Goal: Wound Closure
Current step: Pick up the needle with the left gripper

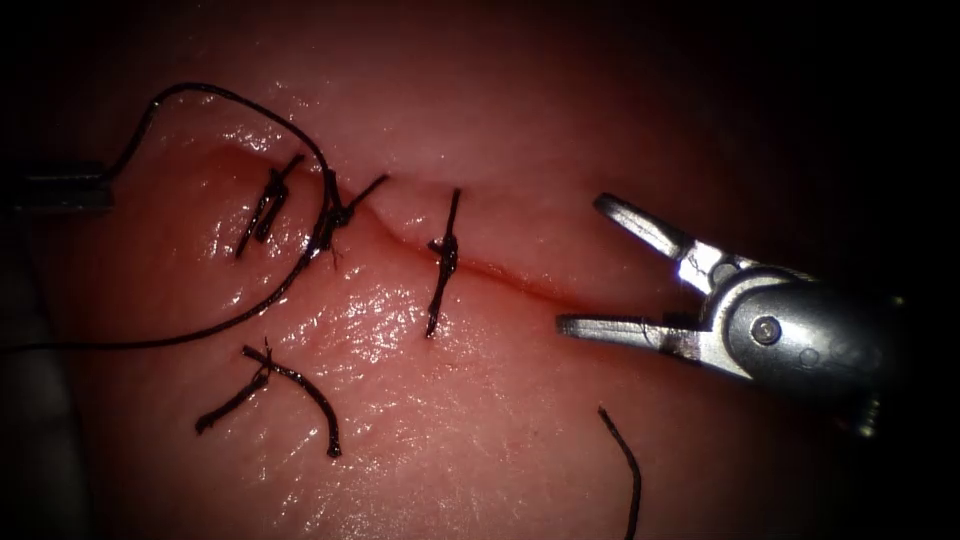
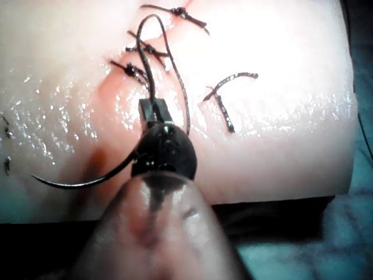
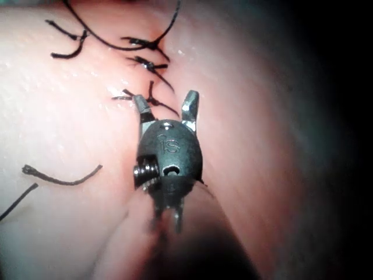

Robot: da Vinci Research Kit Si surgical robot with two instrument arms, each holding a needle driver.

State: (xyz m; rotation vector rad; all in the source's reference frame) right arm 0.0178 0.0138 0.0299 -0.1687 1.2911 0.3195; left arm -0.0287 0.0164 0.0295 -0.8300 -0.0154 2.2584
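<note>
Your tissue (image 1: pixel 480 420) shows glossy pink, reddening along the cut (image 1: pixel 500 270) — black thread (image 1: pixel 250 300) and dark stitches (image 1: pixel 443 262) cross it; your right gripper (image 1: pixel 585 265) gleams silver-grey.

the tissue (image 1: pixel 520 440) carries everything here, a glistening pink slab with the cut (image 1: pixel 470 262) running across it. three knotted stitches cross the cut: one at its left end (image 1: pixel 268 205), one just right of that (image 1: pixel 335 215), and one further right (image 1: pixel 443 262). a thread (image 1: pixel 240 115) loops from the left gripper up and over the middle knot, and back below it. below the cut lie cut ends of thread: a forked piece (image 1: pixel 285 385) to the left, another strand (image 1: pixel 625 470) to the right.
</note>
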